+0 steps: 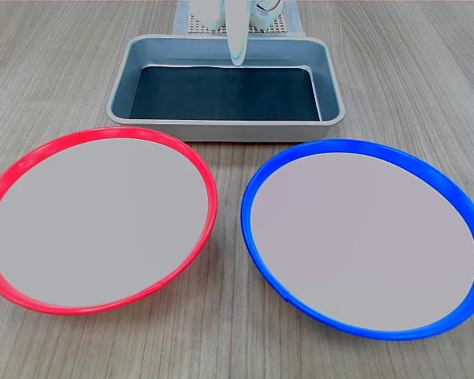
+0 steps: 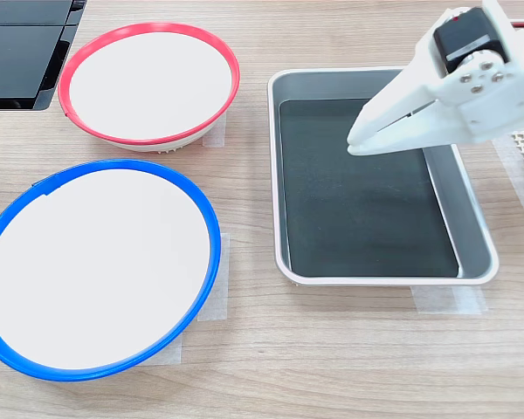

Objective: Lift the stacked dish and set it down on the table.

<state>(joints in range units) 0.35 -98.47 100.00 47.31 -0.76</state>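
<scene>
I see gripper (image 2: 356,142) closed, empty — hanging over tray (image 2: 472,218). Red dish (image 2: 148,85) sits on table (image 2: 332,349) well beyond fingertips — blue dish (image 2: 96,269) beside it.

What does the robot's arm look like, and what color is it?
The gripper is white plastic, with long flat fingers tapering to a narrow tip. Behind them sits a black boxy motor and a white round joint plate with small screws. In the first exterior view only a thin white finger shows.
</scene>
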